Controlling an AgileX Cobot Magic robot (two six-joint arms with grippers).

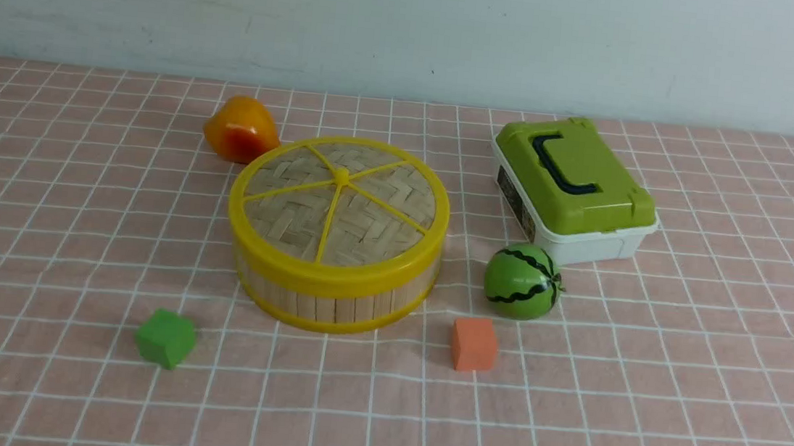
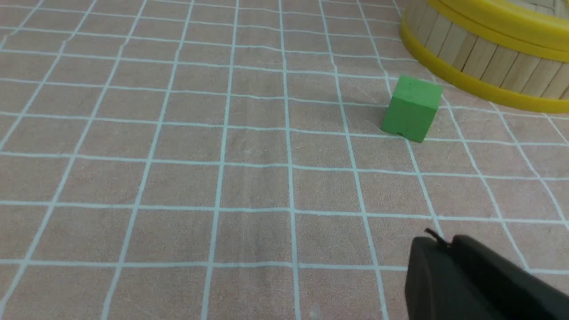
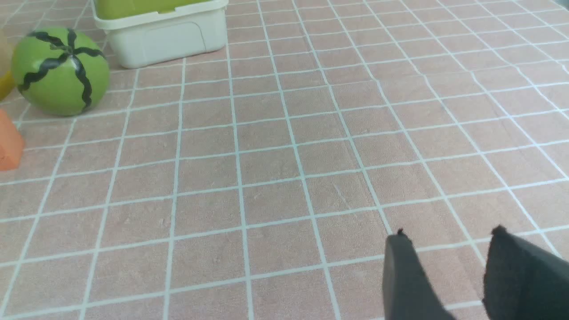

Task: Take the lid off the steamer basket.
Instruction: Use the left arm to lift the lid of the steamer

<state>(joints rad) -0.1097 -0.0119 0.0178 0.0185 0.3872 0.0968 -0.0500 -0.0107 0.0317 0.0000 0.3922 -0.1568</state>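
The woven bamboo lid (image 1: pixel 338 210) with its yellow rim, spokes and small knob lies flat on the steamer basket (image 1: pixel 331 303) in the middle of the cloth. In the left wrist view, part of the basket's slatted wall (image 2: pixel 480 58) shows beyond a green cube. No arm appears in the front view. My left gripper (image 2: pixel 440 242) hovers over bare cloth short of the green cube, its black fingers pressed together and holding nothing. My right gripper (image 3: pixel 449 233) hangs over bare cloth well away from the basket, its fingers (image 3: pixel 402 266) apart with only cloth between them.
A green cube (image 1: pixel 165 338) sits near the basket's front left, an orange cube (image 1: pixel 473 343) at its front right. A toy watermelon (image 1: pixel 522 281) and a white box with a green lid (image 1: pixel 571 189) stand to the right. An orange-yellow fruit (image 1: pixel 240 128) lies behind the basket.
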